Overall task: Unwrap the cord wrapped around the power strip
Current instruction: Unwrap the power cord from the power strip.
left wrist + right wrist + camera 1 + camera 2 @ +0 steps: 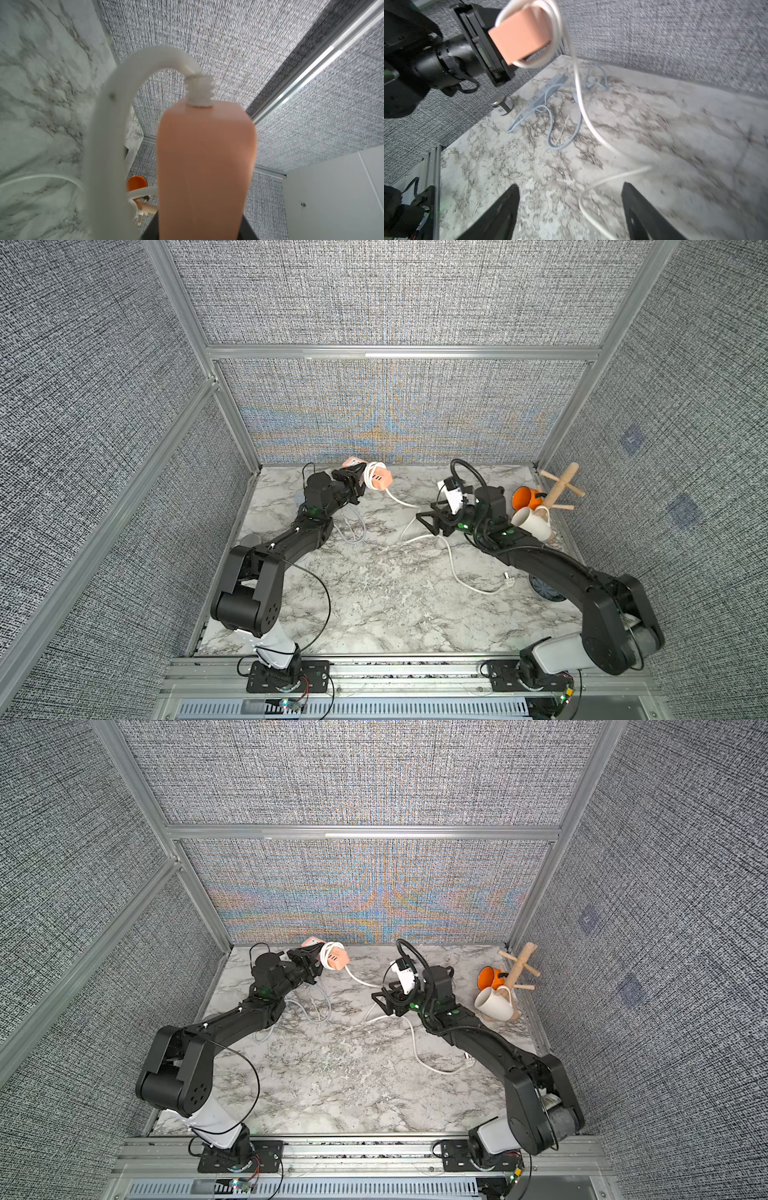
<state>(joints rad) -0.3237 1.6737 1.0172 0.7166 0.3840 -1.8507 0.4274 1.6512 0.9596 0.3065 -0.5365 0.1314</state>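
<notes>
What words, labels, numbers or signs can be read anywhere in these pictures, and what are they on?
No text can be read.
Small metal-lidded jar: its white label has dark marks that are too blurred to read.
Bluish square patches on the grey fabric wall: too faint to read.
Peach plastic power strip: no lettering shows.

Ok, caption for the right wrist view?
Open right tool above the marble table; white cord trails from the peach power strip gripped by the left tool.
</notes>
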